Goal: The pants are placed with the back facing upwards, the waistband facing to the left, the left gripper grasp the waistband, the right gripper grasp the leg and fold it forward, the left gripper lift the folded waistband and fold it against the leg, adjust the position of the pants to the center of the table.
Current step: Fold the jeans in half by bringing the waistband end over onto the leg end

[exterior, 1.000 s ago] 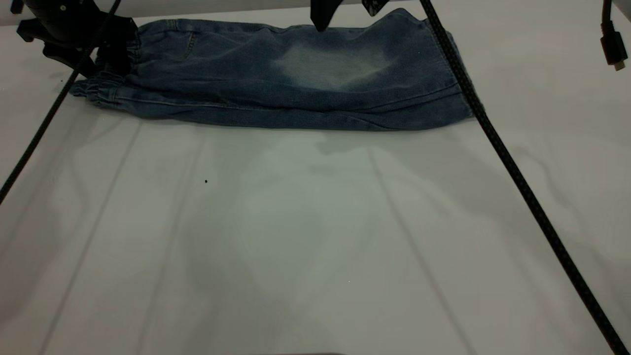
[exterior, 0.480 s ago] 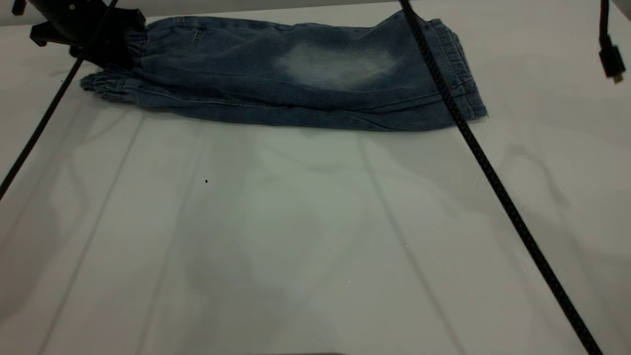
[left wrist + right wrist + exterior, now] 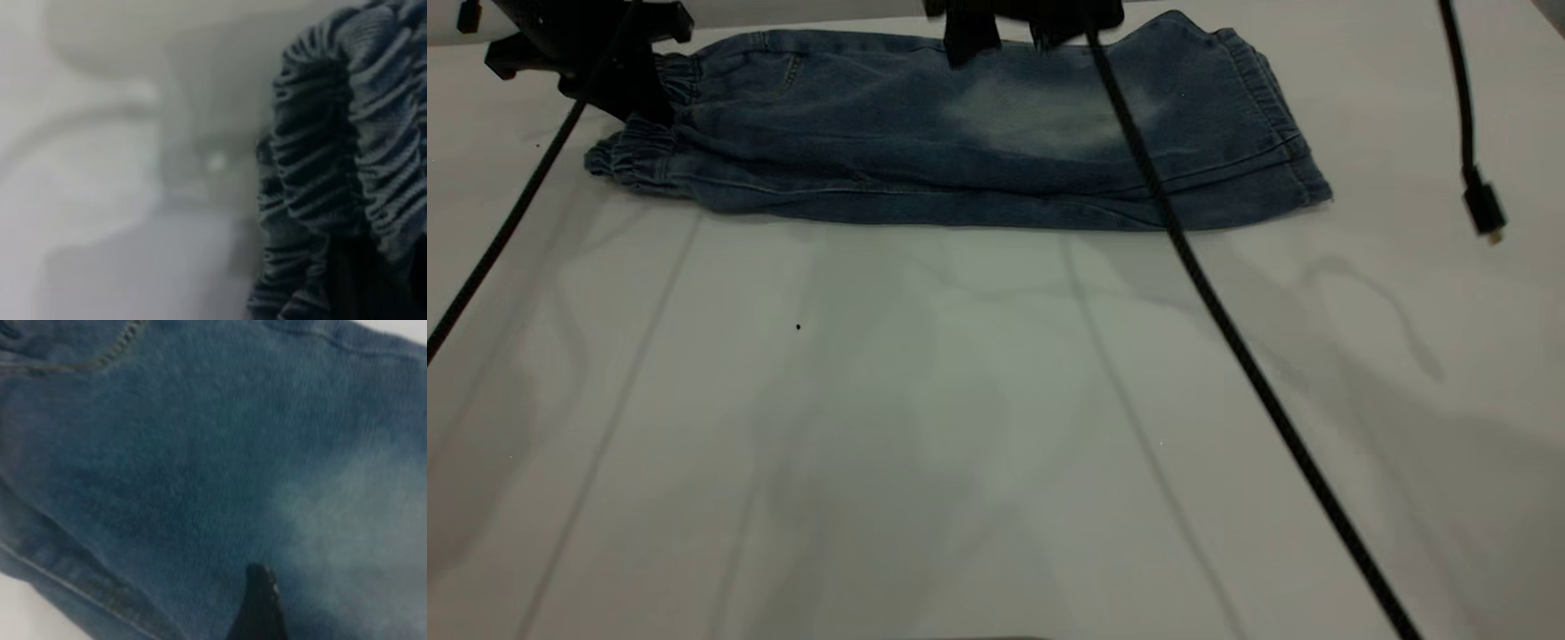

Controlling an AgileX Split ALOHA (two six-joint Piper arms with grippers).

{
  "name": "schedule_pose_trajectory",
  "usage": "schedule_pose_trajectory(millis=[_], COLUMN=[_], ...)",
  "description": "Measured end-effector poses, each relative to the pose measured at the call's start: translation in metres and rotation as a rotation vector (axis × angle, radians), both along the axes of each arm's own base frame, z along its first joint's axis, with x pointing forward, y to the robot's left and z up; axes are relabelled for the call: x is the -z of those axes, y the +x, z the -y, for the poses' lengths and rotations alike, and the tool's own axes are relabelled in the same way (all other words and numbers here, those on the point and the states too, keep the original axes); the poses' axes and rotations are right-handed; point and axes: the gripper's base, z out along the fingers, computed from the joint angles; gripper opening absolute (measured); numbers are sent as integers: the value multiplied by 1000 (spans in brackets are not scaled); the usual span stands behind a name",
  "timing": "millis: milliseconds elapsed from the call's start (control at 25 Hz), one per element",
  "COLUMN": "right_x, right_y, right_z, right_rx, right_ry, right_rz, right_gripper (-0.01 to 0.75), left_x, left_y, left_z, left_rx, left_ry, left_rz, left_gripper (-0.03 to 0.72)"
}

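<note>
The pants [image 3: 854, 151] lie folded lengthwise at the far side of the table [image 3: 960, 400], with the plain leg and its pale faded patch [image 3: 1049, 120] on top. The ruffled waistband [image 3: 636, 147] points left. My left gripper [image 3: 631, 89] is at the far left, shut on the waistband's upper layer. The gathered band [image 3: 347, 133] fills the right part of the left wrist view. My right gripper [image 3: 1005, 40] hovers open over the far edge of the pants near the middle. One black fingertip [image 3: 260, 593] shows above the denim in the right wrist view.
A thick black cable [image 3: 1227, 329] runs from the right gripper diagonally across the pants to the near right. A thin cable [image 3: 507, 231] trails from the left gripper. A loose plug [image 3: 1483, 209] hangs at the right. Bare tabletop spreads in front of the pants.
The pants have slid a little to the right with the left gripper. The right gripper left the view, then came back over the middle of the pants. Its cable swung left.
</note>
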Motion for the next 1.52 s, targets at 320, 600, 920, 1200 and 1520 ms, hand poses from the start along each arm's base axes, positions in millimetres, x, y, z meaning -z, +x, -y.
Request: schedule_pose_trajectory(millis=[320,600,920,1200,1520], right_x=[43,66,62,8,-69], right_y=[1,-3,-24,-17,18], right_z=[1,-6,-50,-67,12], right_rx=[18,37,-80,-220,-152], right_ry=[-22,-6,-15,-42,-69], right_rz=[-27,-53,-89,-171,-236], right_gripper=[494,489,461,458,458], left_x=[-58,-103,-147,-155,-156], left_y=[4,8,8,5,1], left_z=[19,46,80,98,113], left_rx=[103,185,265,302,331], left_ry=[-3,-1,1,-2,-10], left_rz=[4,59,167,182,177], left_gripper=[78,77,77,77,77])
